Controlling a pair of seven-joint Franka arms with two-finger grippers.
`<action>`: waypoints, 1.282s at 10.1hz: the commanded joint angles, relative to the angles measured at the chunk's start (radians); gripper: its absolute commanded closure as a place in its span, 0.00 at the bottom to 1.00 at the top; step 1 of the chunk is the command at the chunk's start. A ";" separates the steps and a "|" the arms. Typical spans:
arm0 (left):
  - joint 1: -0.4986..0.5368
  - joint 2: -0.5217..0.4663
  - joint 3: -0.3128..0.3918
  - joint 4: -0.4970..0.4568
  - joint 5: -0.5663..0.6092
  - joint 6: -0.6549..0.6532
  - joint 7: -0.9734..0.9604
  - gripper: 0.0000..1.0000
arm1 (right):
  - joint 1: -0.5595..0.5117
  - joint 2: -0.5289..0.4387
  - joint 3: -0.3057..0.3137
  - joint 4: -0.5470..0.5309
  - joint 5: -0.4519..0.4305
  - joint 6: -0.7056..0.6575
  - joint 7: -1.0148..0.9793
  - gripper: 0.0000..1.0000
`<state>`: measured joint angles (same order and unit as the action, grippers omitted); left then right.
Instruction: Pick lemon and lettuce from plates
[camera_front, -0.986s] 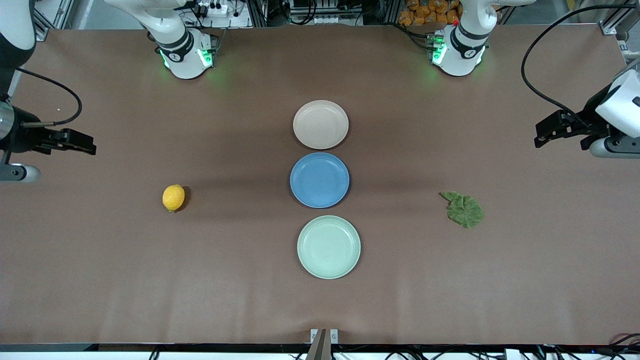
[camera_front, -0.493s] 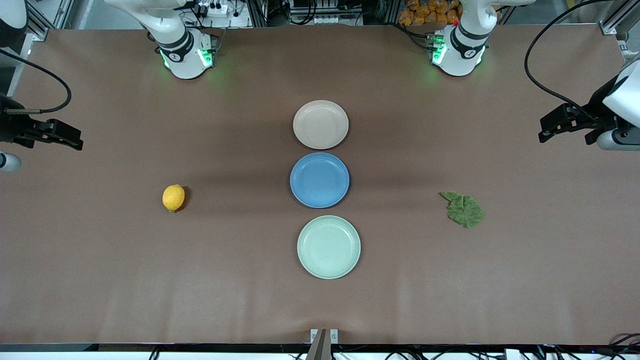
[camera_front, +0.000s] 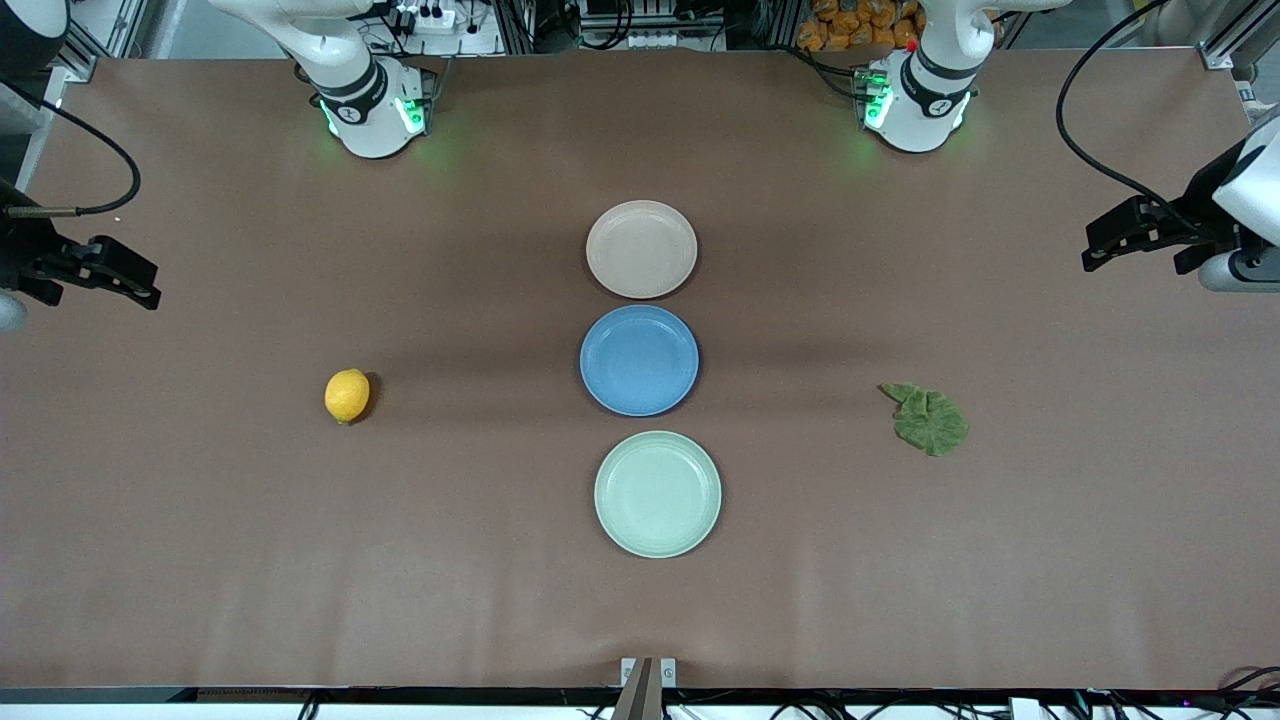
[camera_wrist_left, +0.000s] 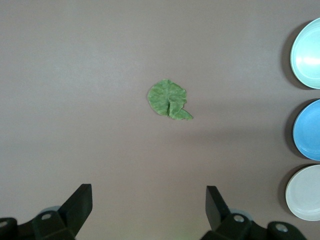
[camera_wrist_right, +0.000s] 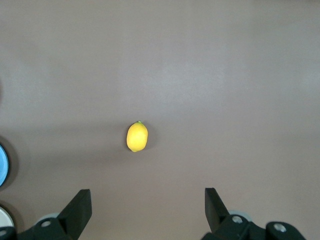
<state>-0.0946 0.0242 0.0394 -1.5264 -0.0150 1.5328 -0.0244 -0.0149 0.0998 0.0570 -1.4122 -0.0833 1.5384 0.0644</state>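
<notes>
- Right gripper (camera_front: 140, 285): jaws released, empty; has drawn back toward the desk's edge at 9 o'clock
- Left gripper (camera_front: 1105, 245): jaws released, empty; likewise retreating at 3 o'clock
- Lemon (camera_front: 347, 395): on bare desk (camera_front: 300, 560), 9 o'clock of the blue plate (camera_front: 639, 360)
- Lettuce (camera_front: 929, 419): on desk, 3 o'clock
- Beige plate (camera_front: 641, 249), mint plate (camera_front: 657, 493): vacant; task appears complete

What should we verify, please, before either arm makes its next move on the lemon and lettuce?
1. Lemon off the plates, on the bare table: ok.
2. Lettuce off the plates, toward the left arm's end: ok.
3. Beige plate and mint plate empty: ok.
4. Left gripper open, empty: ok.
5. Right gripper open, empty: ok.
</notes>
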 joint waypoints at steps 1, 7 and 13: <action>0.021 -0.016 -0.003 0.000 -0.006 -0.013 0.006 0.00 | -0.011 -0.070 0.004 -0.097 0.022 0.057 -0.002 0.00; 0.019 -0.001 -0.001 0.038 0.021 -0.013 -0.009 0.00 | 0.029 -0.086 -0.025 -0.113 0.007 0.097 -0.047 0.00; 0.023 0.002 -0.003 0.038 0.020 -0.013 -0.032 0.00 | 0.024 -0.084 -0.025 -0.108 0.011 0.091 -0.089 0.00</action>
<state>-0.0757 0.0224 0.0418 -1.5030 -0.0114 1.5330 -0.0302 0.0043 0.0468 0.0408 -1.4868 -0.0811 1.6200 -0.0094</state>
